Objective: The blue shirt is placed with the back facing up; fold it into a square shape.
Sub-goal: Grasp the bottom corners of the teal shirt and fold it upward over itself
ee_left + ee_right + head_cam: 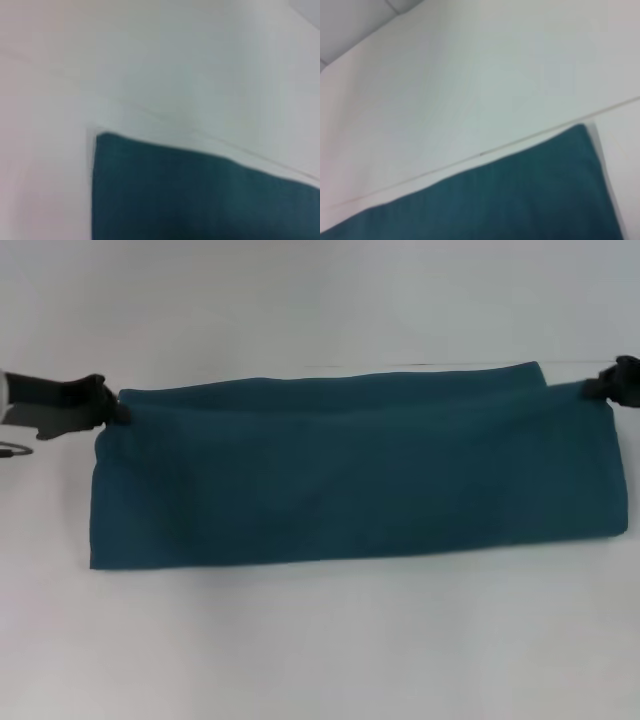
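Lying across the middle of a plain white desk (320, 640), folded into a long horizontal band: the blue shirt (350, 480), its near edge straight, its far edge showing a second layer offset slightly behind the first. Spreading nearly the full width of the head view, with the left end dropping to a squared corner and the right end reaching the frame edge. Gripping the far left corner of the band: the left gripper (112, 408), black, clenched on the fabric, its arm coming in from the left side just above the desk. Pinching the far right corner: the right gripper (592, 388), also black, closed on the cloth and only partly in frame. Stretching taut between the two, the upper edge of the shirt. Showing in the left wrist view, only a corner of the blue shirt (200, 200) against the pale desk (150, 65), with a thin seam line running across the surface. Showing in the right wrist view, another corner of the shirt (520, 200) on the same white desk (470, 75), again crossed by a faint seam. Reaching back behind the shirt, more bare white surface, featureless and evenly lit.
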Action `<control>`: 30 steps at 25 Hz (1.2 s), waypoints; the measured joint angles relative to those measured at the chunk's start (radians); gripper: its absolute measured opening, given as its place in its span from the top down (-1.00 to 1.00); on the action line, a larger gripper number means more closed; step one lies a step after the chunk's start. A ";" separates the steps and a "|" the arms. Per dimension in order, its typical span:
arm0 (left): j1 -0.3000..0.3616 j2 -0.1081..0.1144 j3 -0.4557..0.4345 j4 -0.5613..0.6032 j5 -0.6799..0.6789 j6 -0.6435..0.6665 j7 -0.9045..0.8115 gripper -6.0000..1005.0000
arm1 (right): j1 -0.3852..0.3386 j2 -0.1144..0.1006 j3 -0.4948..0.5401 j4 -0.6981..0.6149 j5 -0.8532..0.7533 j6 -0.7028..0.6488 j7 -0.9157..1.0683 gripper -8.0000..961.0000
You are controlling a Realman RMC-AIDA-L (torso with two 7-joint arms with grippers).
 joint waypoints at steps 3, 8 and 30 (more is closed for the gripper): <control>-0.016 -0.013 0.001 -0.019 -0.001 -0.065 0.000 0.93 | 0.021 0.023 -0.034 0.003 0.000 0.097 0.000 0.89; -0.038 -0.031 0.001 -0.034 -0.002 -0.168 -0.008 0.93 | 0.055 0.054 -0.049 0.010 0.001 0.229 0.001 0.89; -0.062 -0.048 0.013 -0.100 -0.002 -0.389 -0.024 0.93 | 0.157 0.051 -0.177 0.144 -0.006 0.491 0.024 0.89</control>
